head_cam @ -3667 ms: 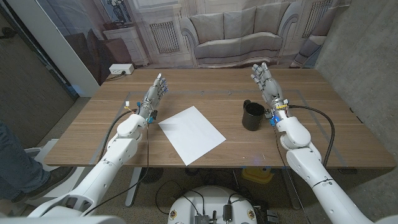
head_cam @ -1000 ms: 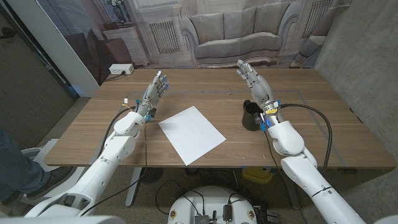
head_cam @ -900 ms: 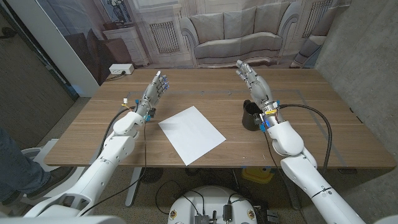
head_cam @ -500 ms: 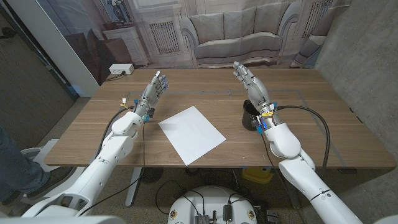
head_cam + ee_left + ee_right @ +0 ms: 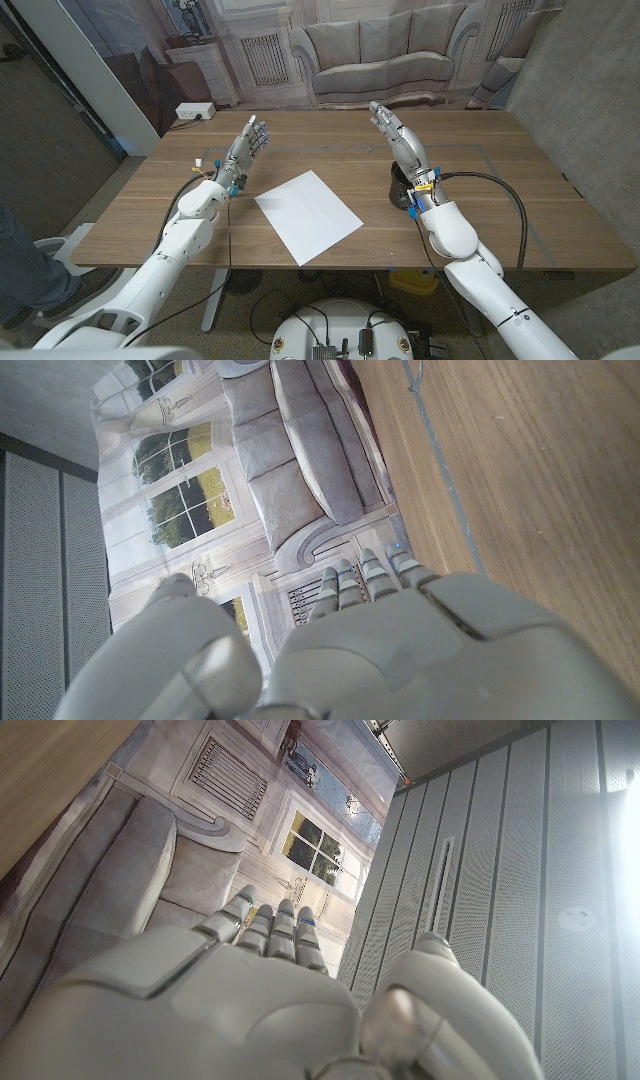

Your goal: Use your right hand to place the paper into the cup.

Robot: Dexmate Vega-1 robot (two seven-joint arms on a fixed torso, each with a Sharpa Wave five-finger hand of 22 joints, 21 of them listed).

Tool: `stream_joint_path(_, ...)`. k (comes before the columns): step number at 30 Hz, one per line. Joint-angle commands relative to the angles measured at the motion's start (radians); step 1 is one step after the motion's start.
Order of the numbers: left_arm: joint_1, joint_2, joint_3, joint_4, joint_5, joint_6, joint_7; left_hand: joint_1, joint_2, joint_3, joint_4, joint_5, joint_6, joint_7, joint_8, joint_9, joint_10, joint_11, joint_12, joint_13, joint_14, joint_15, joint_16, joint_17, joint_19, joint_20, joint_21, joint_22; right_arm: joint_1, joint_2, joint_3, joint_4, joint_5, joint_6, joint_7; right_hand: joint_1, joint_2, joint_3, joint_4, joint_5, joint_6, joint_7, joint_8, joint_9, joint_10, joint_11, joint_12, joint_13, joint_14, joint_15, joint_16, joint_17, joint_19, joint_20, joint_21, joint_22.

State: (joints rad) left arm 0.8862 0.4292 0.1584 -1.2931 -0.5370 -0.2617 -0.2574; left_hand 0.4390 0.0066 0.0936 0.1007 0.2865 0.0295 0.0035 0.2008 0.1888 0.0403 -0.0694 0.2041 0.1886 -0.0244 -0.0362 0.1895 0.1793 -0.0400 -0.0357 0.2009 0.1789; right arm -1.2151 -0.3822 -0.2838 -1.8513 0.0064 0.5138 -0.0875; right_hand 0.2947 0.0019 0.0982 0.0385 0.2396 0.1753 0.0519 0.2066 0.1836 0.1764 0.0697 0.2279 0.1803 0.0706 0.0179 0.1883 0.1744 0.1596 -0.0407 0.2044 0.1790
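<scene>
A white sheet of paper (image 5: 307,215) lies flat on the wooden table (image 5: 330,140), a little left of the middle. A black cup (image 5: 401,189) stands to its right, partly hidden behind my right wrist. My right hand (image 5: 398,141) is raised above the cup with its fingers stretched out and apart, holding nothing; its palm also fills the lower part of the right wrist view (image 5: 250,990). My left hand (image 5: 246,146) stays at the table's left, fingers extended and apart, empty, and its palm shows in the left wrist view (image 5: 380,640).
A white power strip (image 5: 195,111) sits at the table's far left corner. A printed backdrop of a sofa hangs behind the table. A person's leg (image 5: 25,265) shows at the picture's left edge.
My right hand has swung leftward, from the cup's right side to above and in front of it. The paper, cup and left hand have not moved.
</scene>
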Motion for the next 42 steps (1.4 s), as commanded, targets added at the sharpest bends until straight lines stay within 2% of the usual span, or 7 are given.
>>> stream_joint_path(1, -0.004, -0.005, -0.01, 0.015, 0.0, -0.009, -0.013, 0.005, 0.004, -0.005, 0.0, -0.004, 0.007, -0.001, 0.003, 0.001, 0.003, 0.005, 0.002, 0.001, -0.004, -0.002, -0.003, 0.005, -0.005, -0.075, 0.004, 0.004, 0.006, -0.003, -0.021, -0.006, -0.042, -0.014, -0.025, 0.004, 0.004, 0.002, -0.009, -0.002, 0.011, -0.003, -0.006, 0.004, 0.007, -0.004, -0.002, 0.004, 0.004, 0.001, -0.003, 0.004, 0.008, -0.036, -0.002, 0.002)
stream_joint_path(17, 0.015, 0.006, -0.019, -0.017, -0.004, -0.005, -0.006, 0.006, 0.006, -0.007, 0.0, -0.005, 0.008, 0.0, 0.002, 0.001, 0.003, 0.001, 0.002, 0.001, -0.004, -0.001, -0.003, 0.005, -0.006, -0.076, 0.004, 0.004, 0.004, -0.007, -0.043, -0.009, -0.054, -0.012, -0.028, 0.016, 0.012, 0.007, -0.016, -0.003, 0.013, -0.002, -0.006, 0.004, 0.006, -0.004, -0.004, 0.004, 0.003, 0.0, -0.004, 0.004, 0.008, -0.036, -0.003, 0.002)
stream_joint_path(25, 0.024, 0.008, -0.021, -0.03, -0.013, -0.009, -0.002, 0.007, 0.006, -0.008, -0.001, -0.006, 0.008, 0.0, 0.002, 0.001, 0.003, -0.001, 0.001, 0.001, -0.005, -0.001, -0.003, 0.005, -0.006, -0.075, 0.004, 0.004, -0.007, -0.014, -0.044, -0.038, -0.105, -0.037, -0.051, 0.022, 0.015, 0.009, -0.02, -0.004, 0.014, -0.001, -0.007, 0.004, 0.007, -0.005, -0.005, 0.004, 0.003, 0.001, -0.005, 0.003, 0.008, -0.036, -0.004, 0.002)
stream_joint_path(42, 0.03, 0.013, -0.01, -0.045, -0.014, -0.014, 0.01, 0.009, 0.007, -0.011, -0.002, -0.006, 0.008, 0.001, 0.002, 0.001, 0.003, 0.003, 0.001, 0.001, -0.004, -0.001, -0.002, 0.005, -0.006, -0.075, 0.004, 0.004, -0.004, -0.028, -0.061, -0.049, -0.202, -0.049, -0.109, 0.031, 0.017, 0.011, -0.027, -0.006, 0.013, -0.002, -0.008, 0.005, 0.007, -0.007, -0.006, 0.004, 0.002, -0.001, -0.005, 0.003, 0.008, -0.036, -0.004, 0.002)
